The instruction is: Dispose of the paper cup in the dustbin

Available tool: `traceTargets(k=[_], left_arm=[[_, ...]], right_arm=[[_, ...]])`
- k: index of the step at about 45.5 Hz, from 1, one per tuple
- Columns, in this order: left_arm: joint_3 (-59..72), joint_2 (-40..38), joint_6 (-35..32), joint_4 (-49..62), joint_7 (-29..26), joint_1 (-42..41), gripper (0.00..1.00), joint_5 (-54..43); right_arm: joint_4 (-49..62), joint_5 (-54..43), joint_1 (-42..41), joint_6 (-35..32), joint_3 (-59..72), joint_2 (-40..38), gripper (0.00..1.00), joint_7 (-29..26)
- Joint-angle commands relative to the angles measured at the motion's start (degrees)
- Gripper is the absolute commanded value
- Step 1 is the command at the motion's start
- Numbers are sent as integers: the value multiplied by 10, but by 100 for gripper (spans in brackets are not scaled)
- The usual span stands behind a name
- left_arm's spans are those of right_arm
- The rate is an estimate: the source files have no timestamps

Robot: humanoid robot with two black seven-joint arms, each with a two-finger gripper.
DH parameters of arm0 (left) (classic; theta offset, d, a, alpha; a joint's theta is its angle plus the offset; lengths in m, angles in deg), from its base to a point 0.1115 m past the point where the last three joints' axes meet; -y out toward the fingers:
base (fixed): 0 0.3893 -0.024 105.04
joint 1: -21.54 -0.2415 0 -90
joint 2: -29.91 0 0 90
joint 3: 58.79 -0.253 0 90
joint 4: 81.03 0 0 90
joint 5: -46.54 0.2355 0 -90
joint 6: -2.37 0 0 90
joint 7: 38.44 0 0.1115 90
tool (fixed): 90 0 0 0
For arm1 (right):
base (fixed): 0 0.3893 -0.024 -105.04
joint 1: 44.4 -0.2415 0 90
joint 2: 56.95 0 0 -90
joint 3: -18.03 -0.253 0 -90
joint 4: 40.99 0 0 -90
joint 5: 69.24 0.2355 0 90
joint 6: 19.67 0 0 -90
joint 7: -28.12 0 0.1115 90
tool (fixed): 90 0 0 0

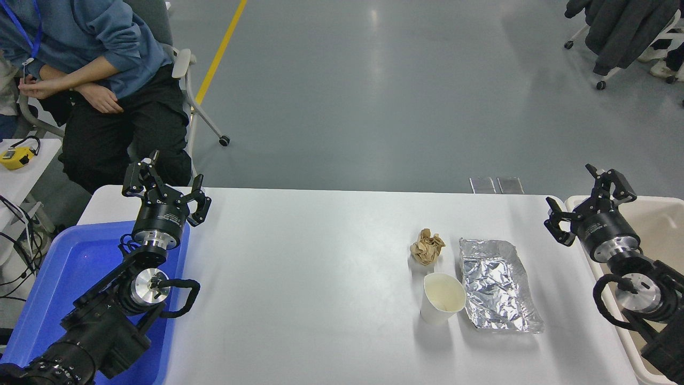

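Observation:
The white paper cup (442,298) stands upright on the white table (299,278), right of centre, its cream inside showing. The beige dustbin (660,214) sits at the table's right edge, partly hidden by my right arm. My right gripper (588,198) is open and empty, raised over the dustbin's left edge, well to the right of the cup. My left gripper (163,187) is open and empty, parked over the blue tray at the left.
A crumpled brown paper ball (427,246) lies just behind the cup. A crinkled foil sheet (497,286) lies right beside the cup. A bright blue tray (64,289) is at the table's left. A seated person (91,80) is at the far left.

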Motion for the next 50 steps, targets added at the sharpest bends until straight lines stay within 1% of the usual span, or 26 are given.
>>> traceTargets(k=[1,24,39,46,50], left_arm=[[0,0,-1,0,1,0,100,0],[0,1,-1,0,0,0,100,0],[0,1,-1,0,0,0,100,0],[0,1,-1,-1,0,0,100,0],[0,1,-1,-1,0,0,100,0]], right_arm=[[0,0,0,0,0,0,100,0],[-5,1,4,-4,2,-3,100,0],[-17,-7,4,-7,5,-26,100,-4],[-65,-19,-5,-4,53,-27,100,-4],[-83,-52,-26,-1,96,-27,100,-4]])
